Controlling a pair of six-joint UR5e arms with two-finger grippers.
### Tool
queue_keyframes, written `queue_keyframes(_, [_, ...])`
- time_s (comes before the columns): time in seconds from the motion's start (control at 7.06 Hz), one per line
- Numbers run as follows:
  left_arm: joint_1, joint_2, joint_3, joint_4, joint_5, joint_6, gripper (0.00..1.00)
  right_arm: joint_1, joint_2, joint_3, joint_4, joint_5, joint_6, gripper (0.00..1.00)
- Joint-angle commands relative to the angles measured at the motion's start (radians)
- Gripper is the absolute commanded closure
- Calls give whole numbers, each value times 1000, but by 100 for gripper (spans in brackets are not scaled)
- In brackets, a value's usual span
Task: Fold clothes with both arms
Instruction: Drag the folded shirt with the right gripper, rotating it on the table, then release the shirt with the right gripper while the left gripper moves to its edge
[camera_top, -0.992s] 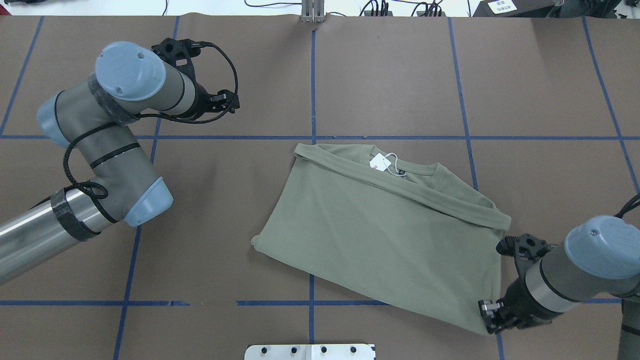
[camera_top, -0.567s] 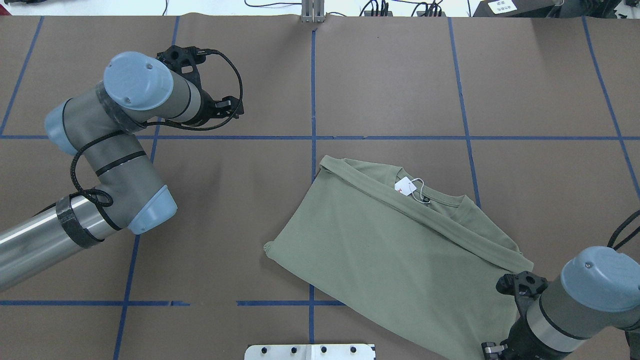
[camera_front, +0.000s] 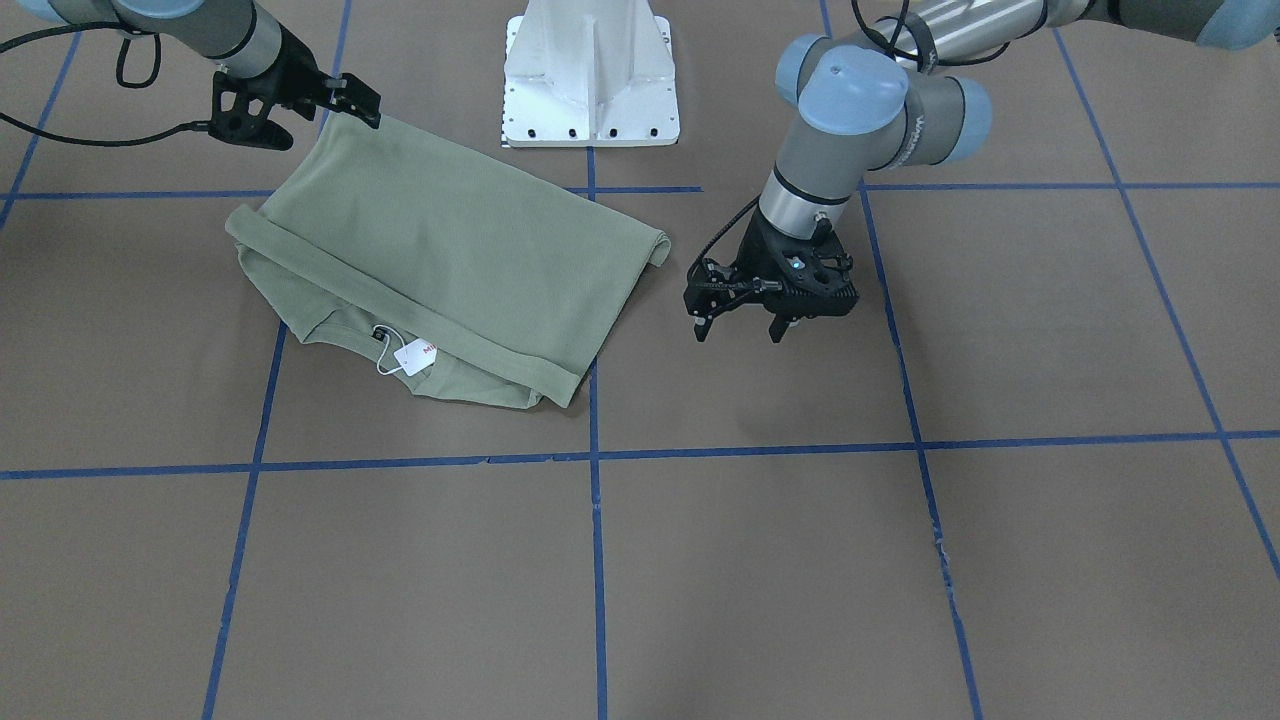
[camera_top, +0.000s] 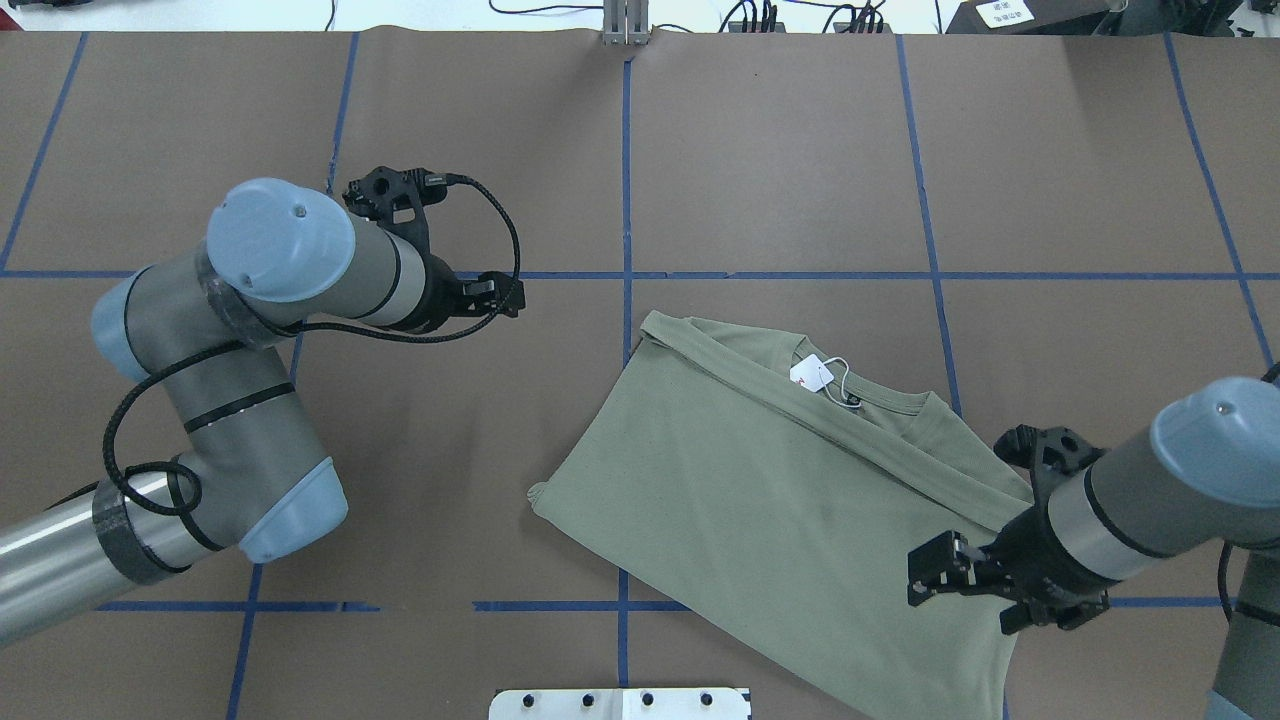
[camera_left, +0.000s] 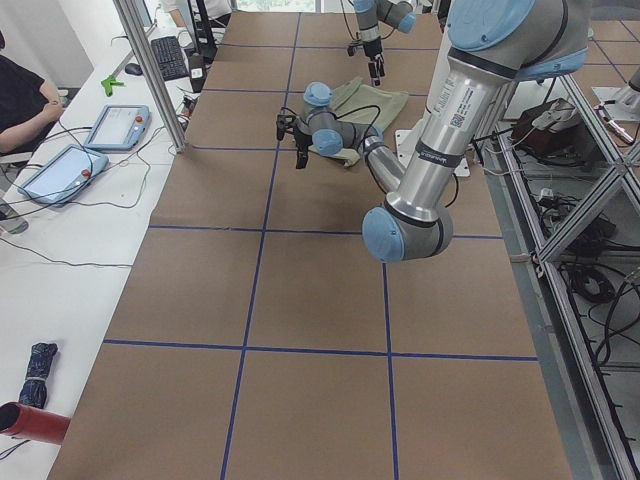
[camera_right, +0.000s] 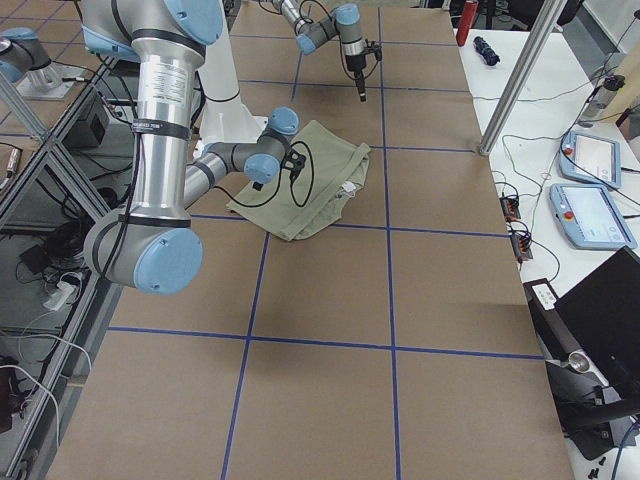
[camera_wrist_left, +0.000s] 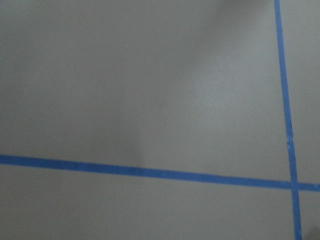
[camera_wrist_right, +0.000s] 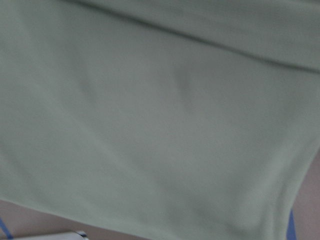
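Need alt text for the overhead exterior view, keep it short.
A partly folded olive-green shirt lies on the brown table, right of centre, its neck and white hang tag on the far side. The right gripper is over the shirt's near right part. The left gripper is over bare table to the shirt's left, apart from it.

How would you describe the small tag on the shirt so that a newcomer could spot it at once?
On the brown table with its blue tape grid lies one folded sage-green shirt. At its neckline, next to the dark neck label, a white hang tag sits on a thin loop. It is the only white thing on the cloth and bears red lettering.
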Motion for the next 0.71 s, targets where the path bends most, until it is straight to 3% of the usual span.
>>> queue_keyframes(0.0, [137,17,-46,-9,-10,-131,0,174,107,-12,-4,3,1,0])
queue_keyframes(0.28, [243,5,-41,-12,-2,-192,0,248,130,-35,-3,5,-11,0])
queue_keyframes(0.57, [262,5,-26,-12,-2,-192,0,257,151,-55,-1,5,-11,0])
